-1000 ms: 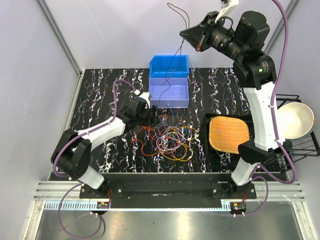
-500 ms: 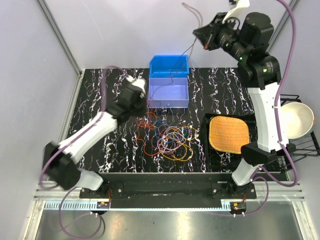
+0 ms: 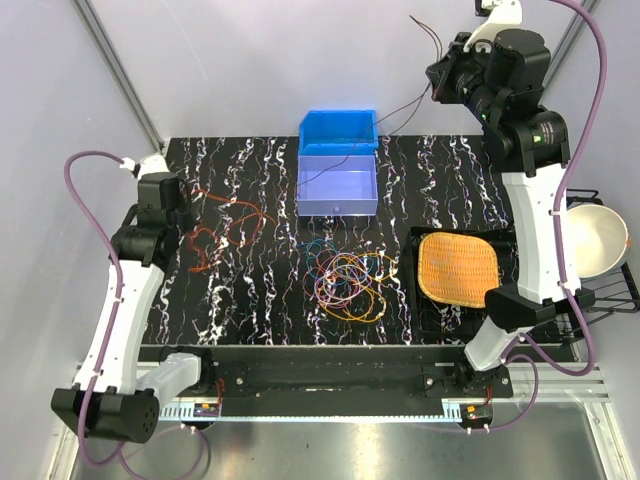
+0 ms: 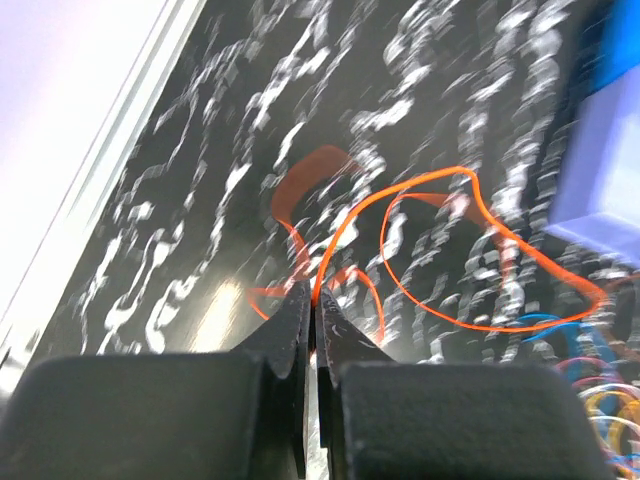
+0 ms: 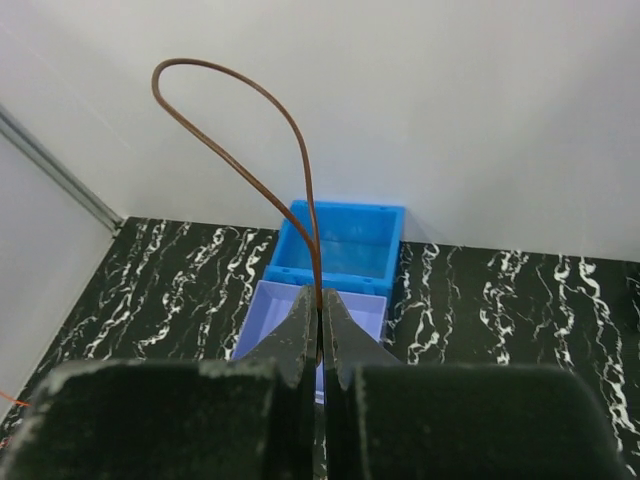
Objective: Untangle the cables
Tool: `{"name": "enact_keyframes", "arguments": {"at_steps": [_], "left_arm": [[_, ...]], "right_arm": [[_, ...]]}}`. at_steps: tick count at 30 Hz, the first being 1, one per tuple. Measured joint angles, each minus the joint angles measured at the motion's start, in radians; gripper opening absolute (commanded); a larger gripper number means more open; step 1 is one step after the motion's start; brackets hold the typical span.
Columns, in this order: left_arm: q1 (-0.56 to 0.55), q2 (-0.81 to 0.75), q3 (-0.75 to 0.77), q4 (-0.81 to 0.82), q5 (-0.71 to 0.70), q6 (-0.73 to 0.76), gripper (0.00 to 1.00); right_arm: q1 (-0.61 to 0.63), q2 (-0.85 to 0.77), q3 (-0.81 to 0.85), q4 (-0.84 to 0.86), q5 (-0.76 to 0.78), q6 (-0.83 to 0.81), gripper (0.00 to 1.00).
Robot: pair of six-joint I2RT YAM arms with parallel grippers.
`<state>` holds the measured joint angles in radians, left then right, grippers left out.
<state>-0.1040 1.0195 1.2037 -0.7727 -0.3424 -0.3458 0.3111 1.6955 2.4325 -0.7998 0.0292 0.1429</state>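
Dragged leftward, the orange cable (image 4: 455, 172) lies crosswise, pinched by left end effector (image 4: 313, 295); right end effector (image 5: 320, 300) pinches brown cable (image 5: 313, 230).

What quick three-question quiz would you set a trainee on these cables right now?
1. True or false: the left tool is shut on an orange cable.
2. Which colour of cable does the right tool pinch? A green, B brown, C yellow.
3. Fill in: the colourful pile of cables lies loose on the ____.
Key: 1 true; 2 B, the brown cable; 3 table.
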Motion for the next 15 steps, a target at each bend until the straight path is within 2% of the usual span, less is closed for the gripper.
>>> {"name": "enact_keyframes", "arguments": {"at_steps": [9,15], "left_arm": [[0.203,0.009,-0.061,-0.061,-0.006,-0.081,0.00],[0.319,0.003,-0.069,-0.061,0.053,-0.137,0.00]], "right_arm": [[-0.019,0.000,0.004,-0.067,0.178,-0.050,0.00],[-0.098,-0.007,0.002,-0.094,0.335,-0.057,0.00]]}}
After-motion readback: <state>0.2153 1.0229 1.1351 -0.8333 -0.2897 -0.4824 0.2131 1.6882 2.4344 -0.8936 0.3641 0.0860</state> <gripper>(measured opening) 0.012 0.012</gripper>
